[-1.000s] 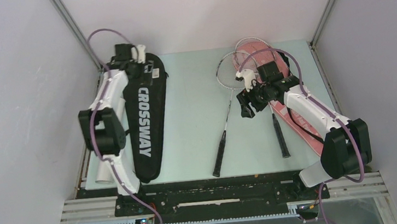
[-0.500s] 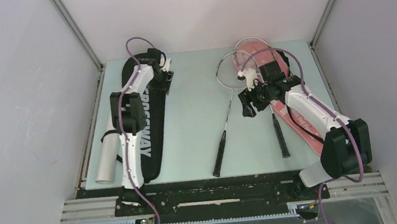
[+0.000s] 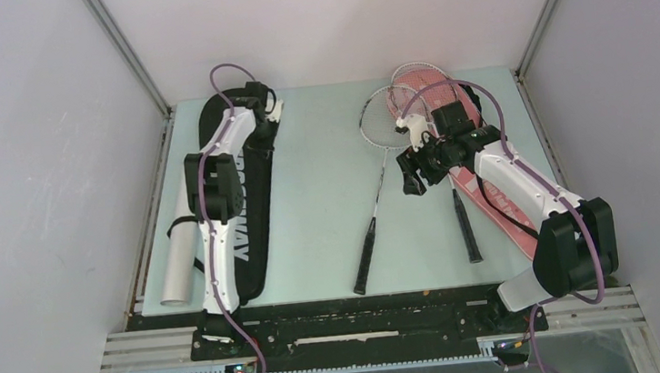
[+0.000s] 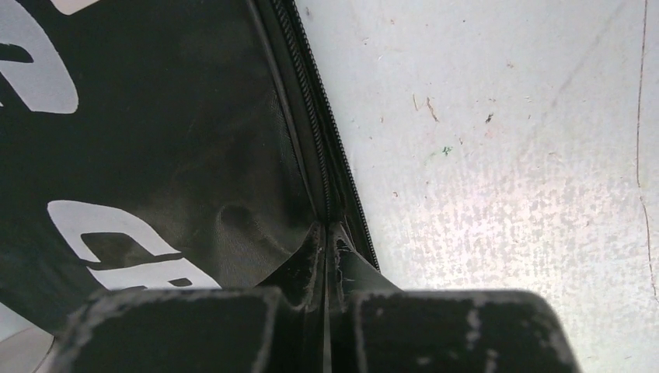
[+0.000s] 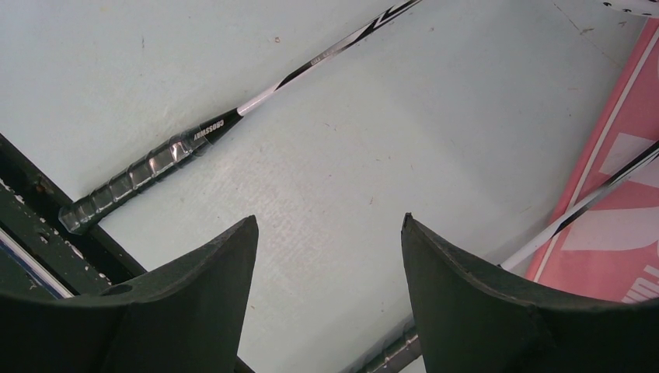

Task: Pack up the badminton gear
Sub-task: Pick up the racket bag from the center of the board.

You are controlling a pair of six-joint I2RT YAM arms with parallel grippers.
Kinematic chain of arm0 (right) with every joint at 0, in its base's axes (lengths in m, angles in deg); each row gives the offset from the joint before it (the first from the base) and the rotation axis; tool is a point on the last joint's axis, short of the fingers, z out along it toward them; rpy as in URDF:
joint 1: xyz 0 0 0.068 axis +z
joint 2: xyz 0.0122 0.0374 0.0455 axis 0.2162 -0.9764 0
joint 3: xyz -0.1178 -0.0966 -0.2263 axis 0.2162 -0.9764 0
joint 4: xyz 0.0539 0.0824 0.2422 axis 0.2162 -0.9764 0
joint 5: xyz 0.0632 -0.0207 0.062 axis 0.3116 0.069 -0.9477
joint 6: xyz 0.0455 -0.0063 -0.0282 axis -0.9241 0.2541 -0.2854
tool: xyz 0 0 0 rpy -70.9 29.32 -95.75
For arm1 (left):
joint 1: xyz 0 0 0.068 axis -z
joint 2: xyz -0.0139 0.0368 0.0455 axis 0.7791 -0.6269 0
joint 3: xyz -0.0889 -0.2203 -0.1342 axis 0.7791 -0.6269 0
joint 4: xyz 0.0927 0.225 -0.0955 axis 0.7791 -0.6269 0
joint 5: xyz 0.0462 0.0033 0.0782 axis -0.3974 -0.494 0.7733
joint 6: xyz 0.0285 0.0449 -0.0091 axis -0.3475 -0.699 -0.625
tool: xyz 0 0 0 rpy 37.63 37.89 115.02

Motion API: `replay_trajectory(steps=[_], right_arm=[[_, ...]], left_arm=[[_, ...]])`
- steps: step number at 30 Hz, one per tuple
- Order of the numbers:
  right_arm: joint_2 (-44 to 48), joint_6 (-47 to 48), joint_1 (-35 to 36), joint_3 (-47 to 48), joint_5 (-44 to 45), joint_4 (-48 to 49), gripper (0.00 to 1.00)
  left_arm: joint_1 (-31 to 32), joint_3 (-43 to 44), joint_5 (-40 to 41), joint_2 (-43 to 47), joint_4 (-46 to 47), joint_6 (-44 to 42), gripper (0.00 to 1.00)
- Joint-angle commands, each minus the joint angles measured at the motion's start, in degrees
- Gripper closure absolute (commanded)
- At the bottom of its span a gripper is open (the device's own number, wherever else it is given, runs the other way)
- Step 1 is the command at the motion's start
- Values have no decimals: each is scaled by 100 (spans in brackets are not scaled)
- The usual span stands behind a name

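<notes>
- Black jaws of the left gripper (image 4: 326, 307) pressed together, pinching the zip edge of the black "CROSSWAY" racket cover (image 4: 155, 155); fabric puckered just ahead of the pinch.
- That cover flat along the left side of the pale green table (image 3: 326, 178), running from near edge to far and largely under the left arm; pinch near its far, wide end, on the edge facing the table's middle.
- Long white tube (image 3: 177, 265) just beside the cover's left edge, at the table's left rim.
- Right gripper (image 5: 328, 221) spread wide, empty, hanging above bare table, touching nothing.
- To one side of those jaws, the black-wrapped handle of the white-framed racket (image 5: 148, 175); to the other, the thin shaft of the second racket (image 5: 575, 211), lying over the pink racket cover (image 5: 622, 116).
- Both racket heads overlapped at the far right of the table, handles apart and pointing toward the near edge.
</notes>
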Motion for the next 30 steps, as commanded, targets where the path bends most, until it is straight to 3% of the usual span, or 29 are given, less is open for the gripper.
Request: replay_trajectory(steps=[1, 12, 20, 25, 30], right_arm=[[104, 61, -8, -20, -77, 54, 24], [-81, -429, 180, 665, -407, 540, 23], [-1318, -1739, 553, 2066, -936, 1127, 22], [-2483, -3078, 1002, 3253, -1622, 1454, 13], [-2373, -3675, 1159, 3192, -1603, 1908, 12]], left_arm=[[-101, 268, -362, 99, 12, 20, 100], [-69, -1088, -2459, 2295, 1332, 1690, 100], [-53, -1957, -2883, 3322, 1962, 2972, 100], [95, -2893, -2858, 4176, 2640, 3780, 100], [418, -3350, -2581, 4480, 2974, 4029, 100]])
